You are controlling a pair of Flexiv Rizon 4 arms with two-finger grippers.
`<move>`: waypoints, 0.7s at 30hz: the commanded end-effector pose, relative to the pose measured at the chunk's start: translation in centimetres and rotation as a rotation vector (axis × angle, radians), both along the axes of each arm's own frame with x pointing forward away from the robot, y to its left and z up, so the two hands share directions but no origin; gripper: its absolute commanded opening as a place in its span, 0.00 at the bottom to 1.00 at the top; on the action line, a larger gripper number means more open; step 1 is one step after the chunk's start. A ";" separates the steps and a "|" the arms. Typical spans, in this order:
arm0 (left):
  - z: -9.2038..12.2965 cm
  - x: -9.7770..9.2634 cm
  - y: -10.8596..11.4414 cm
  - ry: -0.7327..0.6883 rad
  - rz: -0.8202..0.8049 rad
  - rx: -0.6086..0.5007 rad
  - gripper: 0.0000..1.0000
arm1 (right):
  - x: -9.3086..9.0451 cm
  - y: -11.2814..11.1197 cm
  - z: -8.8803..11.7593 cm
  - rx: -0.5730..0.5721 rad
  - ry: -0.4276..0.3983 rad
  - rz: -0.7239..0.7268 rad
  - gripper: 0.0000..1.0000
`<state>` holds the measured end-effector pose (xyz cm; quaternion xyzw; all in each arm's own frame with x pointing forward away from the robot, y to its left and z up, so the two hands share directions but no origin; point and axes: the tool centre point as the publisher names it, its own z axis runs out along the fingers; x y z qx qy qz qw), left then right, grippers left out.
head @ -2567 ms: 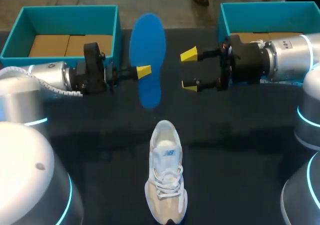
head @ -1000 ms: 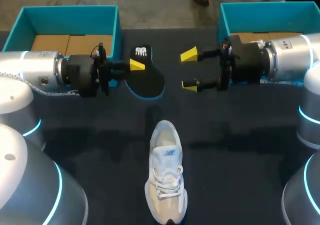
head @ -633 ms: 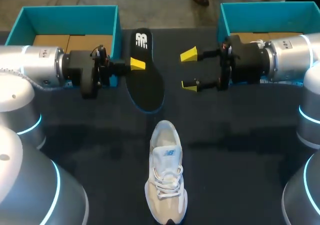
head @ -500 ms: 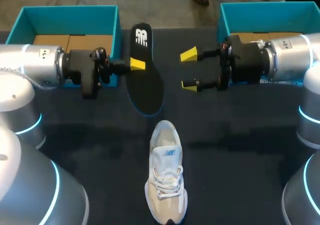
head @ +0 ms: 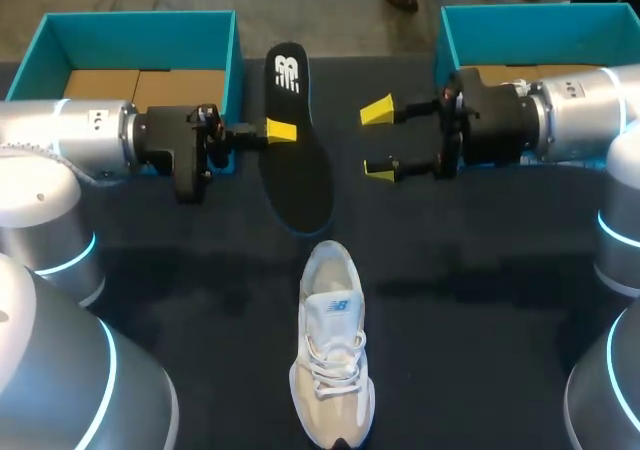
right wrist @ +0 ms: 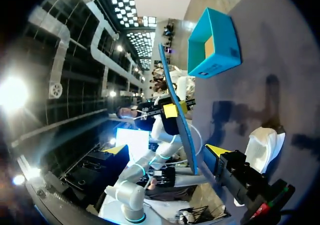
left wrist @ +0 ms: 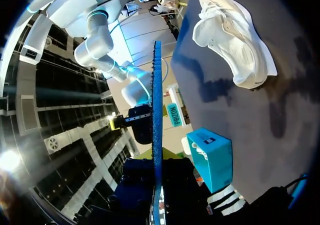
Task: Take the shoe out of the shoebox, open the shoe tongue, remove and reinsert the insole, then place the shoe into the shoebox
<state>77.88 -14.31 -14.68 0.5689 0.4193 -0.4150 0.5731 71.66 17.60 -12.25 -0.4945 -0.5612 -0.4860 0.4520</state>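
A black insole (head: 298, 160) with a white logo and blue edge hangs above the table between the two boxes, its black face up. My left gripper (head: 281, 131) is shut on its side edge. In the left wrist view the insole (left wrist: 156, 105) shows edge-on as a thin blue line running out from the gripper. My right gripper (head: 378, 141) stands open just right of the insole, apart from it. In the right wrist view, the insole (right wrist: 178, 122) is ahead of one yellow fingertip (right wrist: 216, 150). The white and beige shoe (head: 332, 355) stands on the table nearer me, laced, heel towards the insole.
A teal shoebox (head: 135, 18) with a cardboard floor stands at the back left, behind my left arm. A second teal box (head: 540, 12) is at the back right, behind my right arm. Dark tabletop (head: 470, 300) lies on both sides of the shoe.
My left wrist has turned the insole over, from blue underside up to black face up, and it now lies lengthwise towards the shoe. The right arm and the shoe have not moved.
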 end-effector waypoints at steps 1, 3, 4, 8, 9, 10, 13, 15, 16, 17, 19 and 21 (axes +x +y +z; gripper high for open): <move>0.0 0.2 -0.2 0.006 -0.004 0.002 0.00 | -0.5 0.6 -0.2 -0.059 -0.038 -0.015 1.00; -0.1 0.2 -0.4 0.011 -0.003 0.005 0.00 | -0.4 0.9 -0.6 -0.080 -0.057 -0.009 1.00; -0.1 0.2 -0.4 0.012 -0.004 0.005 0.00 | -0.5 1.1 -0.7 -0.096 -0.065 -0.003 1.00; -0.1 0.2 -0.6 0.020 0.000 0.000 0.00 | -0.4 2.5 -1.1 -0.126 -0.099 0.029 1.00; -0.1 0.2 -0.6 0.024 0.000 -0.005 0.00 | -0.3 2.7 -1.2 -0.128 -0.105 0.035 1.00; -0.1 0.2 -0.6 0.028 0.002 -0.010 0.00 | -0.2 3.0 -1.4 -0.126 -0.115 0.048 1.00; -0.1 0.4 -0.6 0.051 0.005 -0.032 0.00 | -0.1 3.1 -1.6 -0.113 -0.117 0.049 1.00; -0.1 0.4 -0.6 0.051 0.005 -0.032 0.00 | -0.1 3.1 -1.6 -0.113 -0.117 0.049 1.00; -0.1 0.4 -0.6 0.051 0.005 -0.032 0.00 | -0.1 3.1 -1.6 -0.113 -0.117 0.049 1.00; -0.1 0.4 -0.6 0.051 0.005 -0.032 0.00 | -0.1 3.1 -1.6 -0.113 -0.117 0.049 1.00; -0.1 0.4 -0.6 0.051 0.005 -0.032 0.00 | -0.1 3.1 -1.6 -0.113 -0.117 0.049 1.00; -0.1 0.4 -0.6 0.051 0.005 -0.032 0.00 | -0.1 3.1 -1.6 -0.113 -0.117 0.049 1.00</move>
